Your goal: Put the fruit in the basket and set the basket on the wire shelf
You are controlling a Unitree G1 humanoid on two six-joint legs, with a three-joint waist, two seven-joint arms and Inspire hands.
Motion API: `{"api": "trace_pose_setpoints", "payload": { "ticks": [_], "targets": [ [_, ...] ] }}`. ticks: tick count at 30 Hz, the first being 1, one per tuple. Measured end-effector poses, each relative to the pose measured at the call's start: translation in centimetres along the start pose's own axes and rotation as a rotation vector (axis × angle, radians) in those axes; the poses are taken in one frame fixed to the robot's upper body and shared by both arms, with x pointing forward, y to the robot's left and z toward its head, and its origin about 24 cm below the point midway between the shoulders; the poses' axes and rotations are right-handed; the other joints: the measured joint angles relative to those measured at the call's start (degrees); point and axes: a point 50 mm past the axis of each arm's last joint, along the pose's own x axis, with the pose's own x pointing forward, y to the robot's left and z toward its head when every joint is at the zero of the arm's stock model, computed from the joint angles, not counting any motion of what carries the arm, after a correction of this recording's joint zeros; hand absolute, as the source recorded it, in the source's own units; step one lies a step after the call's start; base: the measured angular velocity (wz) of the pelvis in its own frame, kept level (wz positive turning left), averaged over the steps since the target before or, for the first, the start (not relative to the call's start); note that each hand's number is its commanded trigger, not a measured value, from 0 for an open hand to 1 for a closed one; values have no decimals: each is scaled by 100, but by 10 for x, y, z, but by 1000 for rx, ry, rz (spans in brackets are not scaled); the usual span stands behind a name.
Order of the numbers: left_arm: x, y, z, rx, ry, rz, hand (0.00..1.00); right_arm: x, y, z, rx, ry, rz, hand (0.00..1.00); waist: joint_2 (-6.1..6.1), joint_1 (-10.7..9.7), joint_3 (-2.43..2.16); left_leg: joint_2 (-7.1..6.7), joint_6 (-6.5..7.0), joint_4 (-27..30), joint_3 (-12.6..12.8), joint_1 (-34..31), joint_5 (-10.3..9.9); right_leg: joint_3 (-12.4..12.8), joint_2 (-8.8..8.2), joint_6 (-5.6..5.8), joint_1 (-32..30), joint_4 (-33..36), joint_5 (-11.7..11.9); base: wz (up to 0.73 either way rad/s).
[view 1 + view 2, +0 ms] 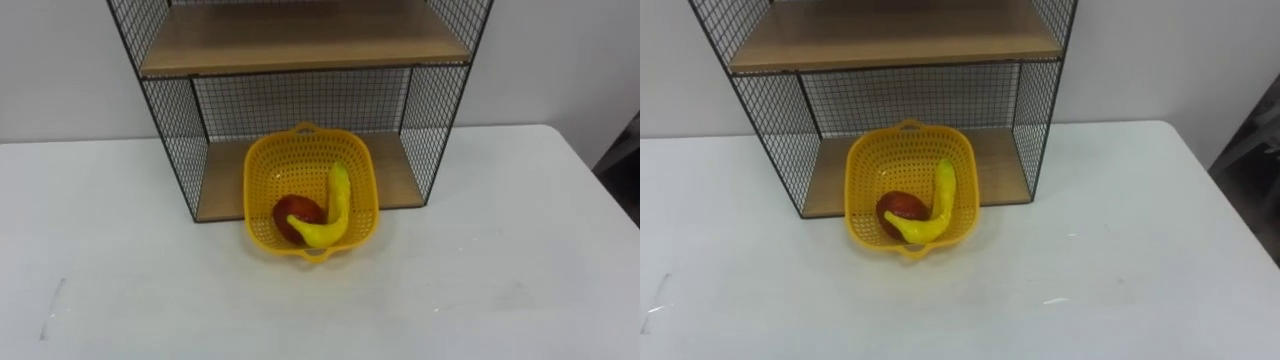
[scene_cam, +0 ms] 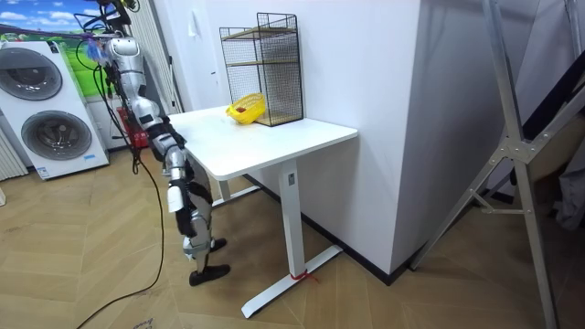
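Observation:
A yellow plastic basket (image 1: 268, 170) holds a yellow banana (image 1: 337, 205) and a red apple (image 1: 297, 212). Its rear half sits in the lower bay of the black wire shelf (image 1: 175, 150), and its front handle juts past the shelf's front edge over the white table (image 1: 480, 280). In the room view the basket (image 2: 245, 110) shows at the foot of the shelf (image 2: 279, 68). I stand back from the table end at the room view's left, arms low. My right hand (image 2: 176, 146) hangs by my side, and my left hand is beside it, too small to read.
The shelf's upper wooden board (image 1: 300, 40) is bare. The table's right corner (image 1: 600, 190) drops off to a dark floor. Washing machines (image 2: 46, 110) stand behind me, and a metal stand (image 2: 512, 174) is at the room view's right.

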Motion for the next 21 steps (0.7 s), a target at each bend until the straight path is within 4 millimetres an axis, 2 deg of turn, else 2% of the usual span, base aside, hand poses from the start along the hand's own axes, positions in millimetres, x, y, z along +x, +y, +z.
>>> {"api": "trace_pose_setpoints", "payload": {
  "ticks": [2,5,9,12,17,21],
  "targets": [
    [0,-6,1,53,-1,-33,0,-1,10,3,-232,-52,116,0,14,141,14,12,5,-12,19,18,12,78,40,-19,-27,-1,18,-20],
    [-1,-10,-4,95,23,-50,0,-4,23,0,-345,-48,243,0,5,135,14,10,31,-66,14,95,48,73,39,-26,29,-22,25,-3],
    [-3,-14,-10,146,28,-64,0,-7,28,-10,-429,-2,349,0,-14,157,6,15,32,-79,-3,141,47,24,40,-28,118,-83,34,6],
    [-5,-15,-19,205,56,-68,0,-5,20,-20,-523,33,374,0,-38,152,-3,14,27,-76,-10,143,50,-9,36,-29,136,-90,38,4],
    [-7,-11,-29,253,107,-65,0,0,-2,-33,-733,124,321,0,-65,167,-23,12,32,-75,-16,164,47,-22,29,-29,153,-84,38,0],
    [-6,-12,-29,259,125,-69,0,-1,-5,-36,-778,163,328,0,-70,169,-29,13,30,-72,-16,200,48,-19,33,-29,187,-84,40,0]
  ]
}}
